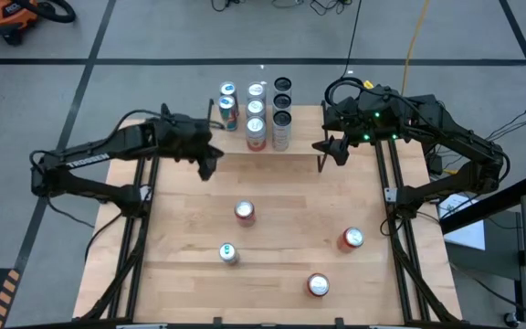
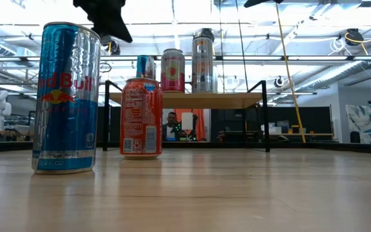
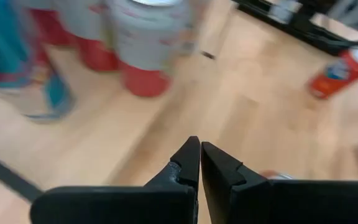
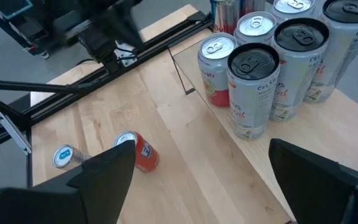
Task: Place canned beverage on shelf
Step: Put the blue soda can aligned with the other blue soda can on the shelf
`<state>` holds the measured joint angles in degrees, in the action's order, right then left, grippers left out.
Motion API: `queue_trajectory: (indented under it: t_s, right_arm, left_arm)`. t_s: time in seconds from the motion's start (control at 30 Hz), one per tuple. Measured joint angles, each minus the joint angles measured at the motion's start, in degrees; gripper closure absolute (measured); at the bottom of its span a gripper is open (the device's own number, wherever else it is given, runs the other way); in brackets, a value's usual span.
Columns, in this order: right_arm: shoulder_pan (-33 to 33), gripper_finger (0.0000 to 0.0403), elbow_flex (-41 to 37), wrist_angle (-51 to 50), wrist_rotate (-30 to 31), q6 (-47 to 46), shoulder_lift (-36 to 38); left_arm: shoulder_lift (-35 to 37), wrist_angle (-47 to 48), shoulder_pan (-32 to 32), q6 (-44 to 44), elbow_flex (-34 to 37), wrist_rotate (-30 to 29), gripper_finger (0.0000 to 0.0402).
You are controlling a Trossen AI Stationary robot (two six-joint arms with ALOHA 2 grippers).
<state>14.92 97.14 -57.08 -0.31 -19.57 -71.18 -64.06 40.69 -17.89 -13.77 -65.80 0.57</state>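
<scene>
1. Shelf (image 1: 272, 157) at far edge of counter (image 1: 272, 247), between the two arms; light wood top on thin black legs.
2. On shelf, a tight cluster of upright cans (image 1: 256, 114) toward its left half: blue can, pink-labelled ones, tall silver-white ones with black lids. Right third of shelf top bare.
3. In right wrist view, the black-lidded silver can (image 4: 253, 93) stands at near edge of cluster, touching its neighbours.
4. Left gripper (image 1: 210, 167) over left end of shelf, beside the cluster; fingers (image 3: 188, 163) pinched together, nothing between them.
5. Right gripper (image 1: 329, 149) over right end of shelf, well apart from the cans; fingers (image 4: 104, 168) spread wide, holding nothing.
6. Four cans loose on counter, all upright:
   - red can (image 1: 245, 212) near centre
   - blue-silver can (image 1: 228, 253) just in front of it, toward near-left
   - red can on right side (image 1: 352, 238)
   - red can at near edge (image 1: 318, 285)
7. Low view: blue-silver can closest on left, red can beside it and farther back, shelf behind with cans on top.
8. Person partly visible under shelf in low view, far back in room.
</scene>
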Motion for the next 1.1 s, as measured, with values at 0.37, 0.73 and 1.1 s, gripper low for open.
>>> queue_trajectory:
  t_s: [0.37, 0.73, 1.1]
  right_arm:
    - [0.0, 0.0055, 0.0, -5.3, -8.6, -6.8, 0.0]
    - [0.0, 0.0055, 0.0, -12.0, -11.2, -5.2, 0.0]
    - [0.0, 0.0055, 0.0, -16.1, -12.3, 0.0, 0.0]
  left_arm:
    - [1.7, 0.9, 18.0, -11.8, 0.0, 0.2, 0.0384]
    - [1.4, -5.6, 34.3, -31.9, 0.0, 2.9, 0.0384]
    - [-3.2, -12.6, 45.8, -38.4, -0.1, -3.6, 0.0261]
